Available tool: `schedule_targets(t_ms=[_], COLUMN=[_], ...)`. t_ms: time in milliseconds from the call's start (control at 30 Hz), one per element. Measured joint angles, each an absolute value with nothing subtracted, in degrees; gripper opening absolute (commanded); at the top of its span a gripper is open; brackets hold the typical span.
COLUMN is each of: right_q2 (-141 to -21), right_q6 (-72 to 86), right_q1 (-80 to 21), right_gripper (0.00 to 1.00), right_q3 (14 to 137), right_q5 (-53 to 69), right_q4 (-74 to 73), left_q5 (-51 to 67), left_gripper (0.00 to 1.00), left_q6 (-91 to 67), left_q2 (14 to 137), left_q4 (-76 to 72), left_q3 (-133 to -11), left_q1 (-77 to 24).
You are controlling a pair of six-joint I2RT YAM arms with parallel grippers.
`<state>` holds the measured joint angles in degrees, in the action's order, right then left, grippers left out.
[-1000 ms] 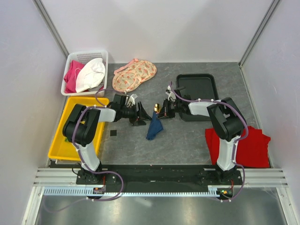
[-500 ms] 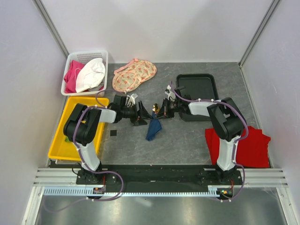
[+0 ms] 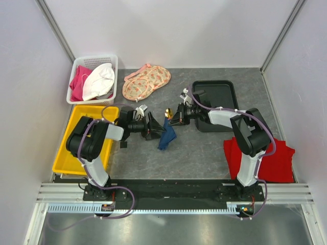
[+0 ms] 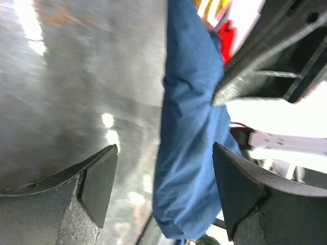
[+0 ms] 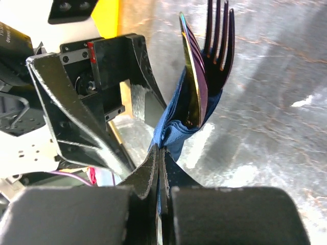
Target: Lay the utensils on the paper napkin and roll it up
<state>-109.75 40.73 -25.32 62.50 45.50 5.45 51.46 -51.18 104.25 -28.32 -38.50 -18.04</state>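
One grip | left claw (image 4: pixel 164 147) spread | right claw (image 5: pixel 159 151) pinching paper napkin (image 5: pixel 177 133)

napkin (image 4: pixel 189 127): matt blue paper, soft, creased, with a faint woven grain.
utensils (image 5: pixel 196 76): polished metal, glossy, gold-to-purple sheen.
counter (image 3: pixel 204 148): grey stone-look top, mottled, smooth, soft glare.
left gripper fingers (image 4: pixel 41 209): black plastic, grainy, matt.
basket (image 3: pixel 94 57): white slotted plastic.
yellow tray (image 3: pixel 66 153): smooth plastic.
red cloth (image 3: pixel 276 158): matt fabric.
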Motion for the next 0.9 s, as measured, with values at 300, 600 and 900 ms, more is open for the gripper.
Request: schedule_targets(t_ms=[300, 600, 900], right_q2=[-105.1, -100.9, -98.5], right_q6=[43.7, 47.8, 49.4], right_q1=[-25.3, -25.3, -25.7], right_gripper=[0.0, 0.0, 0.0], right_q3=[62.6, 62.7, 62.7], right_q5=[49.3, 52.0, 53.4], right_q4=[7.9, 10.5, 11.6], left_q5=[55.7, 55.9, 55.9], left_gripper=[0.82, 0.77, 0.61], left_q6=[-63.5, -73.9, -81.8], left_q2=[99.3, 98.6, 96.7], left_q4=[-42.8, -54.9, -63.6], left_q3=[-35.6, -34.2, -34.0], left_q1=[-18.1, -18.1, -18.6])
